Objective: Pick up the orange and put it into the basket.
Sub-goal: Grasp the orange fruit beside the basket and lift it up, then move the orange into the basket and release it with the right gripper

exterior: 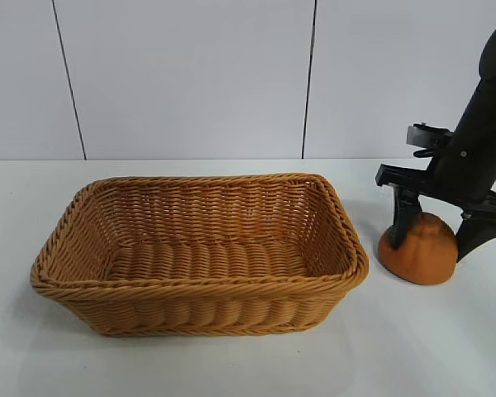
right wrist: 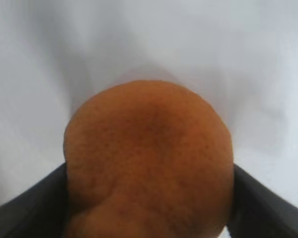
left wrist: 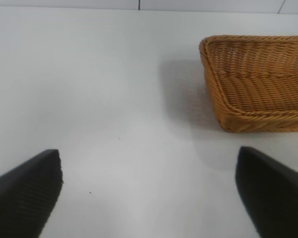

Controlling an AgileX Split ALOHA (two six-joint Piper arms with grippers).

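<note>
The right gripper [exterior: 443, 225] straddles the dull-orange, rough-skinned, knobbed orange [exterior: 418, 251] on the white table [exterior: 231, 364], its fingers [right wrist: 25, 208] flanking the fruit's widest part, seemingly touching; whether they grip it yet, I can't tell. Squeeze at mid-height, below the knob, before lifting. The large rectangular tan wicker basket [exterior: 198, 285] lies beside the claw, apart from the fruit. The left gripper [left wrist: 149, 193] hangs wide open, idle.

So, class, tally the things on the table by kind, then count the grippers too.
Fruit: 1, the orange
Baskets: 1, the basket
Grippers: 2, the right gripper around the orange, the left gripper open over bare table
Total: 4
</note>
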